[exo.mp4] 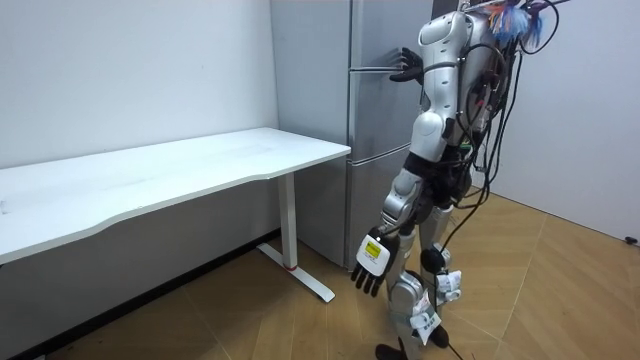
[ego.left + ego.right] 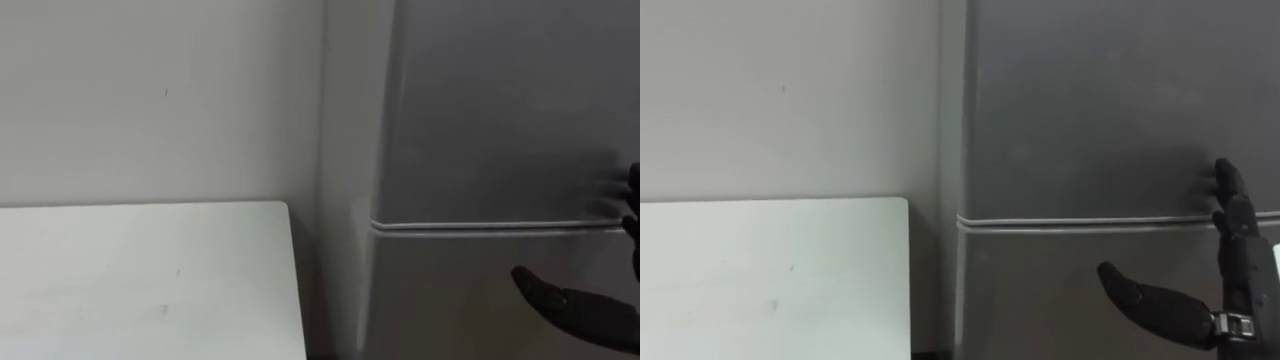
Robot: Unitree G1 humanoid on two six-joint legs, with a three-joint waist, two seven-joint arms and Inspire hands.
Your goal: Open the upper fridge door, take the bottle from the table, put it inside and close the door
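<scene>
Where the bottle is I cannot tell; neither hand holds it. Judged from the task alone, it is probably light, stiff and smooth-sided, so it is likely to slip in a loose grasp. It would be best taken round the middle of its body with the fingers and thumb wrapped opposite each other. The fridge point(image 2: 1110, 150) comes first, and it is closed. Its upper door point(image 2: 1090, 100) meets the lower door point(image 2: 1070, 300) at a thin pale seam point(image 2: 1080, 221), and no handle stands out on the flat grey front. The door will likely be stiff against its seal and need a pull at an edge. The right hand point(image 2: 1190, 312) is raised in front of the fridge at seam height. It is open, with the fingers straight and pointing up across the seam and the thumb stretched out sideways below it. Whether the fingertips touch the door is hard to make out. The left hand point(image 1: 368, 268) hangs low beside the leg, fingers relaxed and empty. The robot stands upright facing the fridge, with the white table point(image 2: 140, 270) on its left.
</scene>
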